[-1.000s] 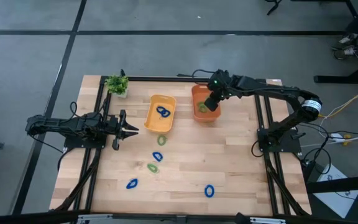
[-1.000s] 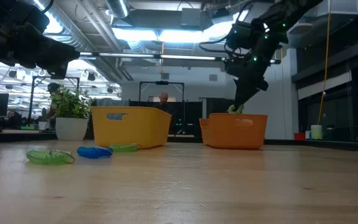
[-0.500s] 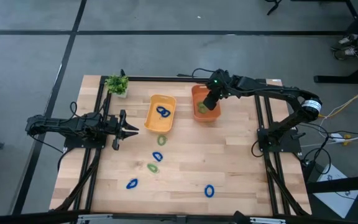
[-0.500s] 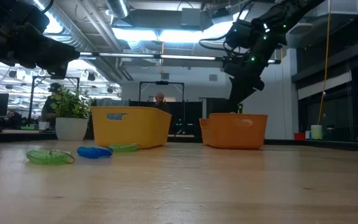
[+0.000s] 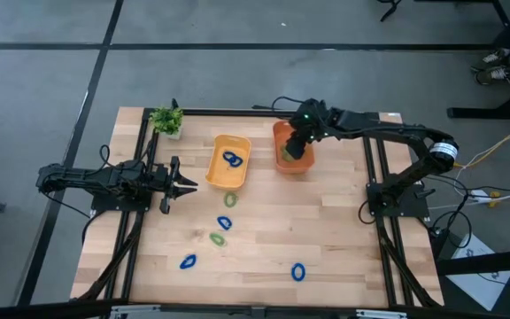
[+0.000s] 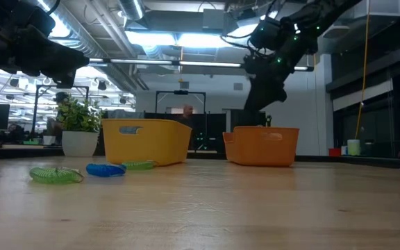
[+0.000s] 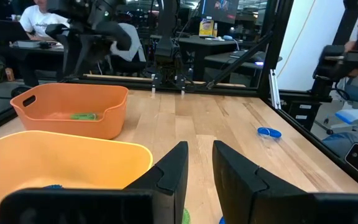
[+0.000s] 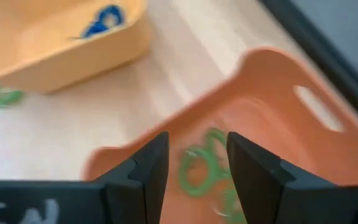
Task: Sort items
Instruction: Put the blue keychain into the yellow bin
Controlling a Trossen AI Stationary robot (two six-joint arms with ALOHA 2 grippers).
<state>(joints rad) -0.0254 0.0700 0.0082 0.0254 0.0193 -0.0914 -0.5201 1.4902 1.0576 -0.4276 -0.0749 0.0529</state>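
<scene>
Green rings (image 8: 199,168) lie in the orange bin, blue rings (image 5: 231,159) in the yellow one. On the table's middle lie two green rings (image 5: 218,238) and a blue one (image 5: 224,222); two more blue rings (image 5: 298,271) rest flat near its front edge.

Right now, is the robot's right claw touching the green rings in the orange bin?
Apart. In the right wrist view, the right gripper is open and empty, with the green rings lying below in the orange bin.

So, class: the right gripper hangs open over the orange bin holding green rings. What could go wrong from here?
1. The right gripper sits low over the orange bin; pulling away sideways might clip its rim and shift it.
2. A green ring lies close to the yellow bin, so a pick there could nudge that bin.
</scene>
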